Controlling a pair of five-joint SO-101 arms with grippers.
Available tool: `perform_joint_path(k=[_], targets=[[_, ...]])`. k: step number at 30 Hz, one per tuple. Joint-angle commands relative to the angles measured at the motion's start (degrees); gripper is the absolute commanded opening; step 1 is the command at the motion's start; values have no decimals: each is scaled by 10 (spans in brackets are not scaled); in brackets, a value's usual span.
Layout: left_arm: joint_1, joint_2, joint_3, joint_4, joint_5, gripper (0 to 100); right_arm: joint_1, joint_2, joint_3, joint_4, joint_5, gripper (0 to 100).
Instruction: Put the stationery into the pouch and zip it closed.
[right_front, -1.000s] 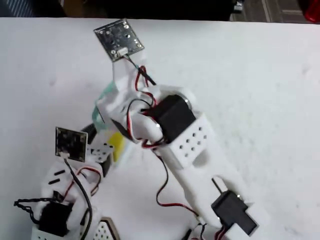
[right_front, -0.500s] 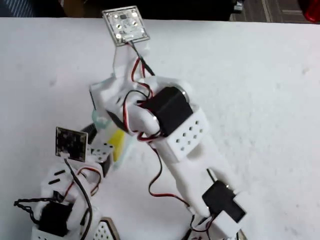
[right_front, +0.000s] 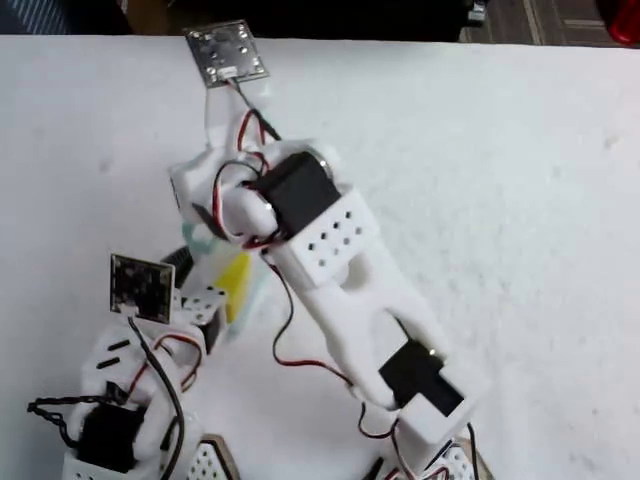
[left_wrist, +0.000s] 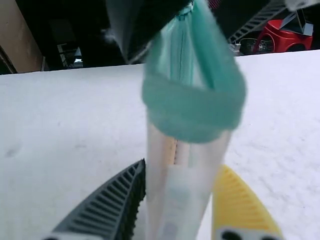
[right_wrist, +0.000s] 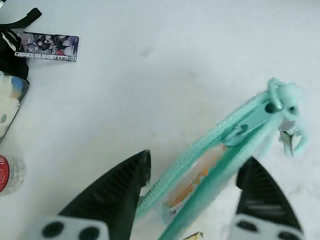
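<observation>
One teal pouch (left_wrist: 192, 107), pinched at its clear end between the dark and yellow jaws of the left pincer (left_wrist: 182, 172), zipper edge running between the wide-spread jaws of the right pincer (right_wrist: 197, 159), zip pull (right_wrist: 285, 97) just past their tips, white table (right_front: 520, 150) beneath.

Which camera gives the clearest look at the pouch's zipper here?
Right wrist view: the zipper runs in plain sight between the open jaws, slider near its end. Left wrist view shows the pouch end-on; high view, a teal edge beside the arm.
</observation>
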Motion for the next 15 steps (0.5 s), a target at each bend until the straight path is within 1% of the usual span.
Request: perform_joint_path(k=[1, 2, 3, 5, 9, 15], targets=[[-1, 0, -6, -14, -4, 219, 20, 0, -5, 16, 14, 63], [-2, 0, -11, -11, -3, 219, 26, 4, 0, 18, 37, 22], [-1, 0, -19, -2, -3, 219, 33, 12, 9, 15, 61, 12], [0, 0, -42, 23, -3, 225, 39, 32, 24, 17, 92, 46], [-1, 0, -73, 57, 0, 301, 40, 79, 34, 36, 128, 81], [-1, 0, -75, 62, 0, 301, 40, 108, 38, 51, 223, 101]])
